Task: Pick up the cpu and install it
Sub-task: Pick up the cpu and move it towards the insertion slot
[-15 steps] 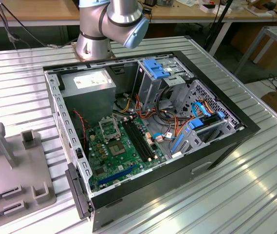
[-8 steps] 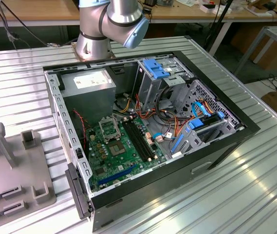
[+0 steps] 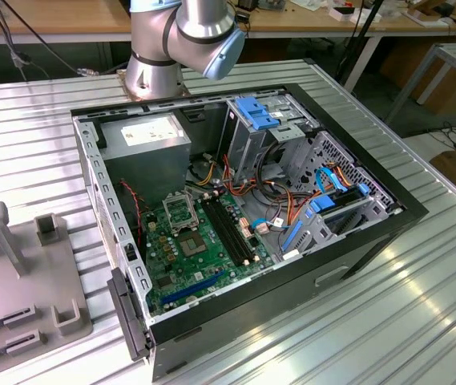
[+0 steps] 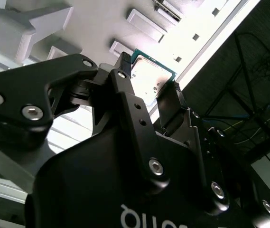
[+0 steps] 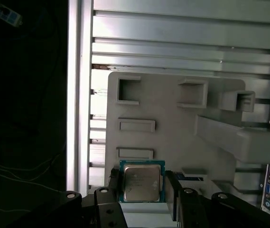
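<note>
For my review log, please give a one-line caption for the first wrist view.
The tool grips the cpu over the grey fixture tray on the ribbed metal table.

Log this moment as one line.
gripper: around chip | chip: at grey tray | grip: unclear | socket in case: no chip yet

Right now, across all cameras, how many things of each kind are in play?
Flat square silver-topped cpu: 1
Grey moulded plastic tray: 1
Black robot hand: 1
Open black metal computer case: 1
Total: 4
</note>
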